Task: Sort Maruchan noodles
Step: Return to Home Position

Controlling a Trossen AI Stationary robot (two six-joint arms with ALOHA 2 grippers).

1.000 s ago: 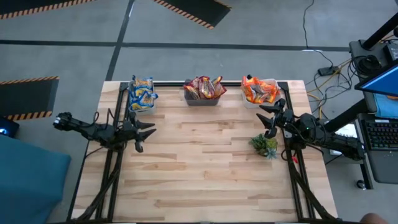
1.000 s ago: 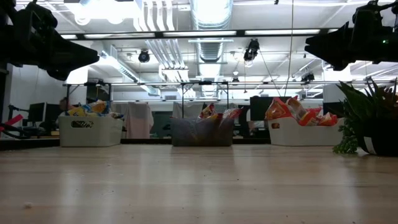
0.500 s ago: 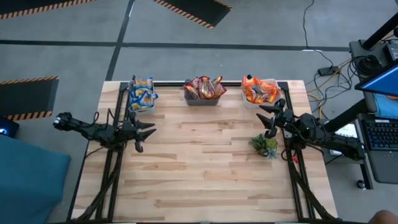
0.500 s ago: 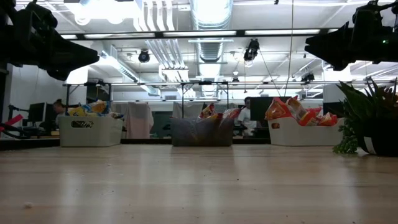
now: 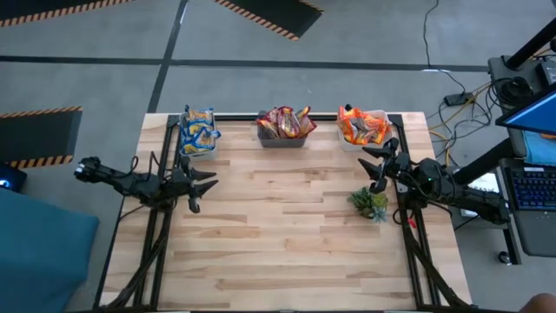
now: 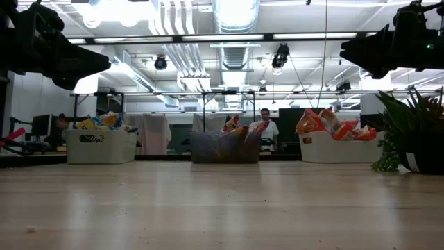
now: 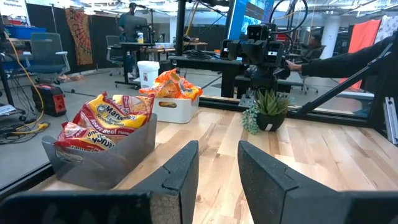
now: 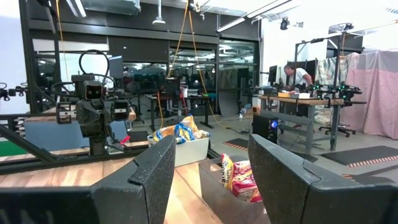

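Plainly, left gripper and right gripper hover spread — noodle packets half-hidden in bins.

This is a robotics lab in an open industrial hall. Bare ducts and strip lights hang under the ceiling. Hazard tape marks the concrete floor, cables lie beside the table, and a person stands among desks behind it.
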